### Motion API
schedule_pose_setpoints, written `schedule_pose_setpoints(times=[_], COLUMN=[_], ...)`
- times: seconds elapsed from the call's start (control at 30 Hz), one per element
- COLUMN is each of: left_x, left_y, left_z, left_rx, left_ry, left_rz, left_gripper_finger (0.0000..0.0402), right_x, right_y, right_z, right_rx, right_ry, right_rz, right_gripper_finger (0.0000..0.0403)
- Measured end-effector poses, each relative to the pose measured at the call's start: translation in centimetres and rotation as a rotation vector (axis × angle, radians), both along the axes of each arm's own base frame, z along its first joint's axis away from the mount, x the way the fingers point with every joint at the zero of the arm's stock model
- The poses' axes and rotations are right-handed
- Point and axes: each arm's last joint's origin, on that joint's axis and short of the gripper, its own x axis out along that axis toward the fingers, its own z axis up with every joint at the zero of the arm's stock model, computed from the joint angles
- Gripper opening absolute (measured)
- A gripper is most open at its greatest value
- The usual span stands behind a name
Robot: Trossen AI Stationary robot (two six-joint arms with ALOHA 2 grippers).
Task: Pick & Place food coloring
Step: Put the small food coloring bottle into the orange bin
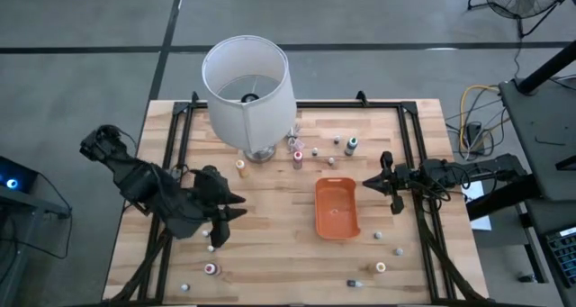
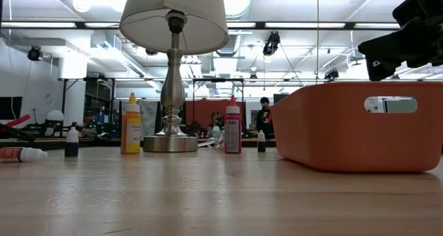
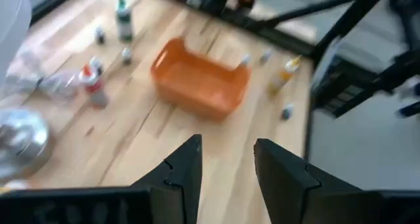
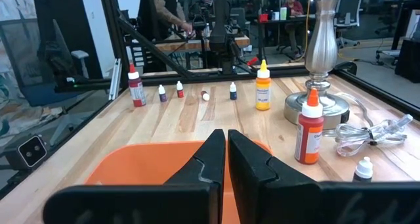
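Table (image 1: 270, 244): pale wooden butcher-block top, black frame rails along its far and side edges.

Lamp (image 1: 247, 77): big white shade on a silver stem and round base, standing at the far middle of the table; its cable (image 4: 367, 135) lies coiled beside the base.

Left arm: dark, reaching in from the left side. Left gripper (image 1: 232, 215) hovers over the near-left part of the table, fingers (image 3: 187, 165) parted by a narrow gap, nothing seen between them.

Right arm: dark, reaching in from the right side. Right gripper (image 1: 371, 183) sits just beside the right edge of the tray, fingers (image 4: 210, 155) pressed together, holding nothing.

Tray (image 1: 337, 208): orange oblong plastic bin, centre-right of the table, between the two grippers; nothing visible inside from above.

Food coloring, scattered on the tabletop, none held:
- orange-yellow bottle (image 2: 130, 125), upright, just left of the lamp base;
- red bottle (image 2: 232, 127), upright, just right of the lamp base;
- green-capped bottle (image 1: 351, 145), upright, far right of the lamp;
- small dark bottle (image 2: 71, 142), upright, well left of the lamp;
- several tiny bottles near the front edge (image 1: 211, 269) and right of the tray (image 1: 379, 233).
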Motion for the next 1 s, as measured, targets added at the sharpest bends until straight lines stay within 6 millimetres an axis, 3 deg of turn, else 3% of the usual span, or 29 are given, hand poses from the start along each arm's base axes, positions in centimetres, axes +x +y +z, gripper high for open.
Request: schedule_pose_setpoints(times=[0.4,1.0], left_x=[-2.9,-4.7], left_y=[-0.6,0.4], left_z=[-1.8,-8.9], left_rx=[0.06,0.178], left_ry=[0.191,0.412], left_rz=[0.031,0.083], left_gripper_finger=[0.0111,0.0113], right_x=[0.0,0.0], right_y=[0.0,0.0], right_z=[0.0,0.0], right_rx=[0.001,0.001], right_ry=[0.0,0.0], right_rz=[0.0,0.0], right_gripper_finger=[0.0013,0.0013])
